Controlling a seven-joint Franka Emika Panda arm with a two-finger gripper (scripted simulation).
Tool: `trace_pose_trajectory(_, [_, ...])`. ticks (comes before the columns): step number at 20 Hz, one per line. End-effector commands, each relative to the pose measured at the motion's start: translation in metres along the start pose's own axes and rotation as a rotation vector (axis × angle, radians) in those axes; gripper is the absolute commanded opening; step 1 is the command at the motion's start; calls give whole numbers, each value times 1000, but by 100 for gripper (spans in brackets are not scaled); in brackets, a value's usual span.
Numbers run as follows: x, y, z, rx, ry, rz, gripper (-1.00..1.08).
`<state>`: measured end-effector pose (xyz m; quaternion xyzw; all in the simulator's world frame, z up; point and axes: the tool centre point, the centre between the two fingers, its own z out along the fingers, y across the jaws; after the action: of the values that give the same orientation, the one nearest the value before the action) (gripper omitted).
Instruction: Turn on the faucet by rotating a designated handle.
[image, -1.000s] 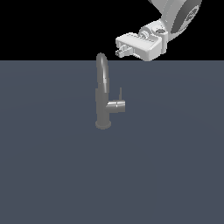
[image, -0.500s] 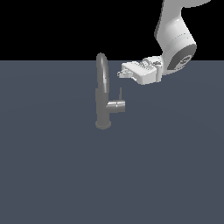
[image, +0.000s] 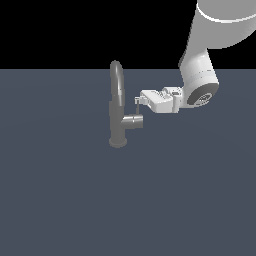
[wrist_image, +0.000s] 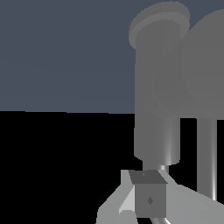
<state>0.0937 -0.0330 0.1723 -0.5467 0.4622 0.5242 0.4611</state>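
**The hand closes in on the faucet handle**

Over the last second the hand (image: 138, 101) has dropped from above the far edge of the bench (image: 60, 200) to just beside the faucet (image: 118, 107), which stands mid-bench toward the far edge. It now sits just above the handle (image: 134, 121), so the approach looks nearly done, with the turning yet to come. Whether its fingers are spread or gripping the thin lever cannot be told. The arched spout rises close by, the one thing likely to obstruct.

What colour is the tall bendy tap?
Grey, like brushed metal; the faucet shows best in the exterior view.
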Motion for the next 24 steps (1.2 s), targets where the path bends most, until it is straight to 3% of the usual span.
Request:
trace_pose_trajectory(1, [7,-1,1,17,-18,16,-100])
trace_pose_trajectory(8, [10,-1,2,22,-24,22,-100])
trace_pose_trajectory(24, [3,32,3,22,-24,22,-100])
